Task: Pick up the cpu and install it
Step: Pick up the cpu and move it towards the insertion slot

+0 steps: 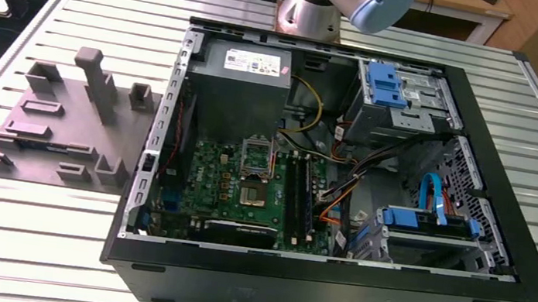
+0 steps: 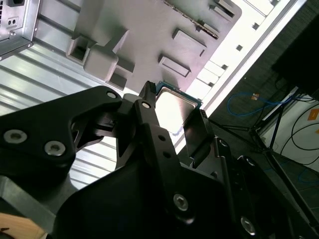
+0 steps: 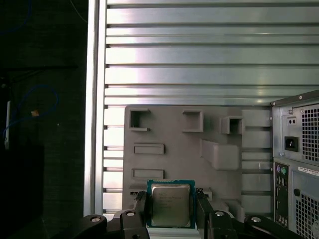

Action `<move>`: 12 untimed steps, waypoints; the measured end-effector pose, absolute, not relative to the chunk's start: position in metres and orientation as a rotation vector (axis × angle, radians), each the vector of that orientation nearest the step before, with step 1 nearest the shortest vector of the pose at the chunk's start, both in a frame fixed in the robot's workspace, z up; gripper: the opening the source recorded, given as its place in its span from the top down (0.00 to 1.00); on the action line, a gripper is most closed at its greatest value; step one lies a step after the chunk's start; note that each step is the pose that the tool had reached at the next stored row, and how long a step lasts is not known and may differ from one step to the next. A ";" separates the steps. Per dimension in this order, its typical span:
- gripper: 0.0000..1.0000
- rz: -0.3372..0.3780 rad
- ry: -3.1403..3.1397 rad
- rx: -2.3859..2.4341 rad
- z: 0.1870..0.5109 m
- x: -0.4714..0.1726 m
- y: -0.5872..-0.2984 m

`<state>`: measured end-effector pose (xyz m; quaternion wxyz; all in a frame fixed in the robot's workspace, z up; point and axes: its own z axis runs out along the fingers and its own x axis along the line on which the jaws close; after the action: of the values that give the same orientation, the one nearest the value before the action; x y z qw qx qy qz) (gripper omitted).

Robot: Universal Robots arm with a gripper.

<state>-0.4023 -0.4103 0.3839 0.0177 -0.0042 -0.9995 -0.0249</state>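
Nearest the lens in the second wrist view is your hand [image 2: 173,118]. Its black fingers [image 2: 149,124] are clamped on opposite edges of the cpu [image 2: 175,109], so the hand is grasping the chip. The silvery top faces the camera, with a thin green rim along one edge. Behind the chip lies a grey fixture tray [image 2: 149,30] of raised blocks and shallow pockets, resting on the slatted metal tabletop [image 2: 50,69]. A corner of the computer case [image 2: 15,25] sits just beside the tray.

In the first wrist view you see the cpu flat-on between the two fingers, in front of the tray's edge. The ribbed tabletop stretches beyond it, and the case's rear panel with its ports stands to one side.

In the exterior view the case lies open on the tabletop, with the tray just beside it at the exterior view's left. Inside you can make out the green motherboard [image 1: 243,187], a silver socket frame [image 1: 256,155] near its middle, the grey power supply [image 1: 243,66] and blue drive brackets [image 1: 382,84]. The arm's grey column [image 1: 315,5] rises beyond the case.
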 end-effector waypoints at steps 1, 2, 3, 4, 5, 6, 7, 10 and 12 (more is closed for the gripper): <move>0.53 -0.077 -3.105 -0.013 0.384 -0.402 -0.410; 0.53 -0.077 -3.105 -0.013 0.384 -0.402 -0.410; 0.53 -0.077 -3.105 -0.013 0.384 -0.402 -0.410; 0.53 -0.077 -3.105 -0.013 0.384 -0.401 -0.410; 0.53 -0.077 -3.105 -0.013 0.384 -0.401 -0.410; 0.53 -0.077 -3.105 -0.013 0.384 -0.400 -0.410; 0.53 -0.077 -3.105 -0.013 0.384 -0.400 -0.410; 0.53 -0.077 -3.105 -0.013 0.384 -0.400 -0.410; 0.53 -0.077 -3.105 -0.013 0.384 -0.399 -0.410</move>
<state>-0.3991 -0.4103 0.3839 0.0177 -0.0042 -0.9995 -0.0249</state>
